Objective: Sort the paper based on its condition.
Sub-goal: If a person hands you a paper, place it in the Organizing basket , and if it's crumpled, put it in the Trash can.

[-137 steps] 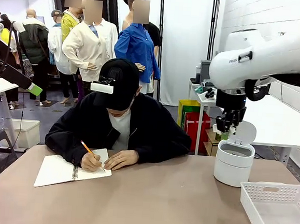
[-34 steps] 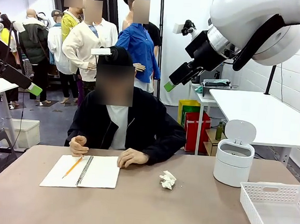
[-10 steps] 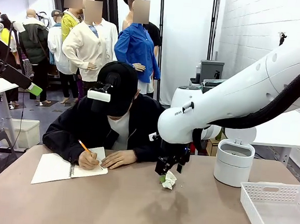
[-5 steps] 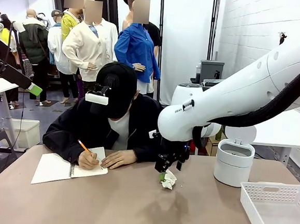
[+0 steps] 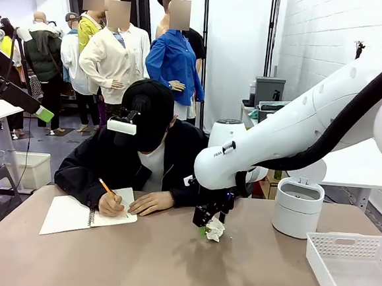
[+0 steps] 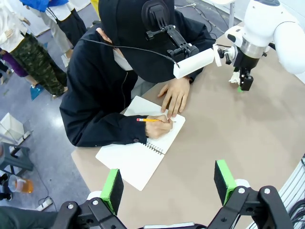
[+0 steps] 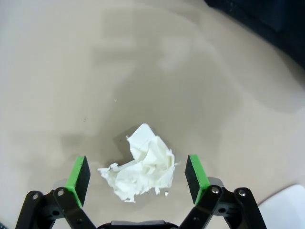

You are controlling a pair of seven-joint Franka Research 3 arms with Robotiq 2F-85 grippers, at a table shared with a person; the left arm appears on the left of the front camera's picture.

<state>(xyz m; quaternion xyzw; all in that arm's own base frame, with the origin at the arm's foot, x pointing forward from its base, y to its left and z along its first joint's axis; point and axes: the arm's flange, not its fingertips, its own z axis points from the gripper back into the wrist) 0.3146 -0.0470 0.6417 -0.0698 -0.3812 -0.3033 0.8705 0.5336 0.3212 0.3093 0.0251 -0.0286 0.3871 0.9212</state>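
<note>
The paper [image 7: 141, 168] is a crumpled white ball lying on the tan table [image 5: 135, 264], right of the middle. My right gripper [image 7: 137, 175] is open and lowered over it, with one green pad on each side of the ball and a gap on both sides. The front view shows that gripper [image 5: 208, 225] at table level against the crumpled paper [image 5: 216, 230]. My left gripper [image 6: 168, 183] hangs open high above the table with nothing between its fingers, looking down on the person and the right arm [image 6: 267, 28].
A person sits at the far side, writing with a pencil in an open spiral notebook [image 5: 83, 215]. A white lidded bin [image 5: 298, 208] with its lid up stands at the right. A white slotted tray [image 5: 353, 268] sits at the front right.
My right gripper has sunk a little lower around the crumpled paper, and the arm has shifted slightly left. The jaws stay open. The person keeps writing.
</note>
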